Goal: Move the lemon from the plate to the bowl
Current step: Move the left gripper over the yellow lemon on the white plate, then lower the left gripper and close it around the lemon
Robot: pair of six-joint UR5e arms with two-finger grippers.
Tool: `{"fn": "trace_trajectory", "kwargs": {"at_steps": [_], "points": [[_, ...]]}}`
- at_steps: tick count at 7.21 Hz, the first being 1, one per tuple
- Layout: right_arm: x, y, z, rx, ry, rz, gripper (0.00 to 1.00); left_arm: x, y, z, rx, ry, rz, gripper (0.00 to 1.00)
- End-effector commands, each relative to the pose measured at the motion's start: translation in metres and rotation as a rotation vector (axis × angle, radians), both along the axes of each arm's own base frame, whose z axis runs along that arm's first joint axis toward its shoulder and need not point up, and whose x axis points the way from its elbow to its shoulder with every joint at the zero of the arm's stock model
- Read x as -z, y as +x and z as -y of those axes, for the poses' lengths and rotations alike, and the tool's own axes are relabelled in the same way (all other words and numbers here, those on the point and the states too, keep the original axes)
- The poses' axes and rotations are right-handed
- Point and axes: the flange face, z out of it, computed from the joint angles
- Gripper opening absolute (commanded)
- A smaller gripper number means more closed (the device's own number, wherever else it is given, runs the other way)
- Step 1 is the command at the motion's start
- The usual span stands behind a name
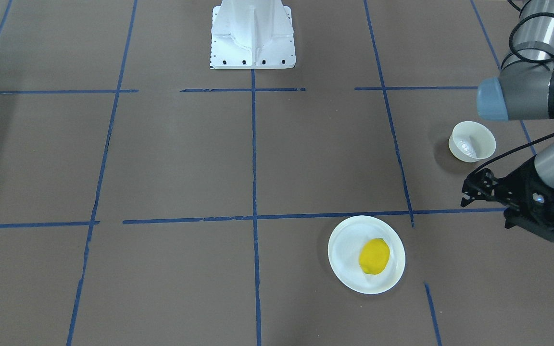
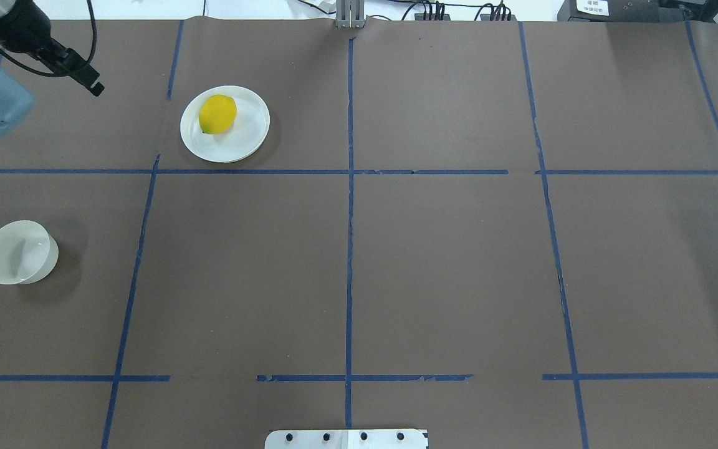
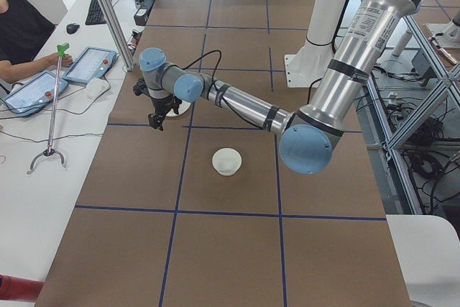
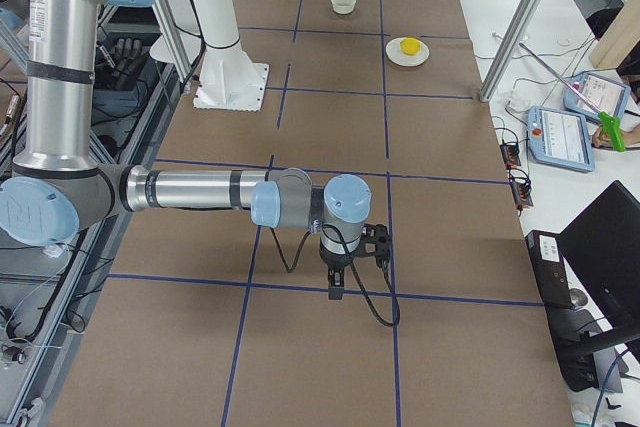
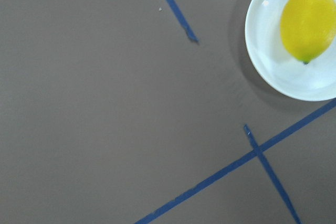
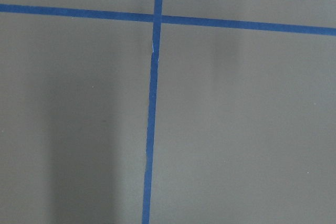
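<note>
I see the lemon lying on the plate, toward the rim on the robot's left. The bowl stands well apart, nearer the robot's base. My left gripper hovers between the two dishes, fingers parted and empty. My right gripper is open and empty; it hangs over blue tape.

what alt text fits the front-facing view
A yellow lemon lies on a white plate on a brown table gridded with blue tape. An empty white bowl stands apart, up and to the right, and the left gripper hovers near it at the right edge.
</note>
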Motion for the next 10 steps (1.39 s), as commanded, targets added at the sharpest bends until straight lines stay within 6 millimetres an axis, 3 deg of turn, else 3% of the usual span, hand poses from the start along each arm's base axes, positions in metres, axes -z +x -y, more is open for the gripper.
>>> {"fn": "trace_trajectory", "kwargs": {"at_steps": [1, 4, 6, 10], "points": [[0.0, 0.0, 0.0, 0.0, 0.0, 0.0, 1.0, 0.019, 0.068, 0.033, 0.034, -0.043, -0.052, 1.0], [0.0, 0.0, 0.0, 0.0, 0.0, 0.0, 1.0, 0.049, 0.127, 0.043, 0.017, -0.046, -0.03, 1.0], [0.0, 0.0, 0.0, 0.0, 0.0, 0.0, 1.0, 0.034, 0.162, 0.042, 0.037, -0.03, -0.041, 1.0], [0.0, 0.0, 0.0, 0.0, 0.0, 0.0, 1.0, 0.022, 0.197, 0.038, 0.047, -0.012, -0.018, 1.0]]}}
